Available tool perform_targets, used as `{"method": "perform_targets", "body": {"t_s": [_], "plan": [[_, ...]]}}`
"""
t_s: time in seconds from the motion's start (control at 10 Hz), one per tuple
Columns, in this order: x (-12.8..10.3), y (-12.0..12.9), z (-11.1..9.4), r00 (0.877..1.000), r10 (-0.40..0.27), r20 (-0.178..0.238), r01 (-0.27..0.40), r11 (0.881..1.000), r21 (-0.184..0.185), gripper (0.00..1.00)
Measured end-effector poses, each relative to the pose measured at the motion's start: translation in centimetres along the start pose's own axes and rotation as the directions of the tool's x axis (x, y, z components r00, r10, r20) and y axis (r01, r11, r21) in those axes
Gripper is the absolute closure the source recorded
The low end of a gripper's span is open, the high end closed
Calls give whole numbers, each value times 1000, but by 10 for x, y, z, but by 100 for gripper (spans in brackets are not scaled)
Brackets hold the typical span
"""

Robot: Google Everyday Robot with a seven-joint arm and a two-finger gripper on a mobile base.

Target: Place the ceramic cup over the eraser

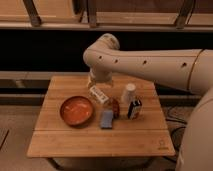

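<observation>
"Gripper (95, 82) hangs above the wooden table (60, 140), over the clear bottle (99, 94), jaws spread wide, holding nothing. Where's its target?"

"Ceramic cup (129, 92) stands upright to the right, on the eraser (134, 108)'s far side, close against it. Contact is unclear."

"So how should the pick go?"

"Likely swing right, descend squarely over the cup, close on its sides, then lift well clear of the eraser's top before lowering centred — a low carry could topple that block into the brown lump (114, 105) at its left."
</observation>
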Motion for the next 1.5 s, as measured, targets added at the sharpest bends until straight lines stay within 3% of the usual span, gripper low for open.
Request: {"method": "perform_targets", "body": {"t_s": [0.2,0.3,0.4,0.5,0.7,0.9,1.3,1.5], "plan": [[17,13,15,998,-35,-57,35,999,-5,35],[27,13,30,994,-50,-100,52,999,15,35],[31,-3,50,989,-44,-140,51,998,48,35],[25,-18,65,988,-37,-153,47,997,64,35],[4,-44,85,989,-36,-143,47,996,75,35],[-20,-75,93,994,-29,-110,39,995,87,35],[-51,-171,78,998,63,-20,-60,989,132,35],[-52,-165,79,998,58,-21,-55,991,125,35]]}}
